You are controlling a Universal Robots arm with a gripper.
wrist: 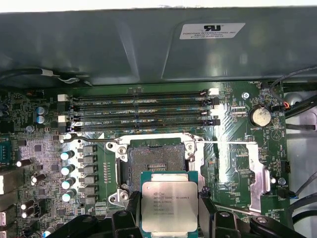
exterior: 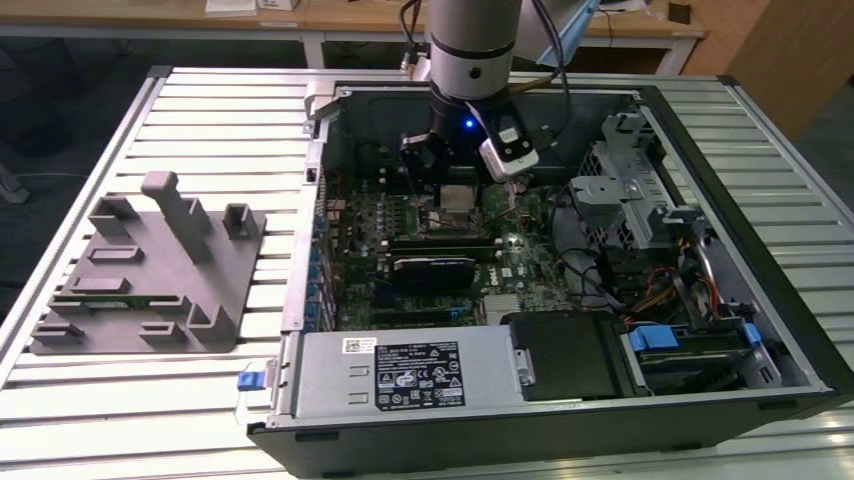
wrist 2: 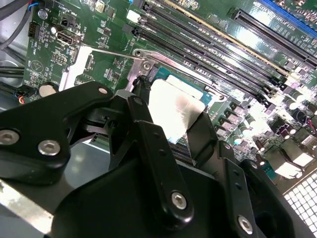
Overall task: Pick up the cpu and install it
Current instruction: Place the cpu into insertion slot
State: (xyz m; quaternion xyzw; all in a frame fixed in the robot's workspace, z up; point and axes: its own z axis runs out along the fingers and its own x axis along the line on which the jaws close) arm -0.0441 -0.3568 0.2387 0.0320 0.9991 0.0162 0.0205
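The cpu [wrist: 169, 206], a flat square chip with a silvery metal top and a pale rim, is clamped by two opposite edges between my black fingers [wrist: 125, 218]. In the first wrist view it hangs just short of the open, empty socket [wrist: 155, 161] on the green motherboard [wrist: 237, 148]. The second wrist view shows the cpu [wrist 2: 174, 105] as a bright plate just above the board, with the gripper [wrist 2: 173, 116] shut on it. In the exterior view my gripper [exterior: 458, 188] reaches down into the open computer case [exterior: 787, 330], holding the cpu [exterior: 458, 198] over the board's middle.
Several memory slots [wrist: 138, 111] run just beyond the socket, with the case wall [wrist: 148, 49] behind them. A coin battery [wrist: 260, 116] and cables lie to one side. A grey tray with upright posts [exterior: 147, 275] stands at the exterior view's left, outside the case.
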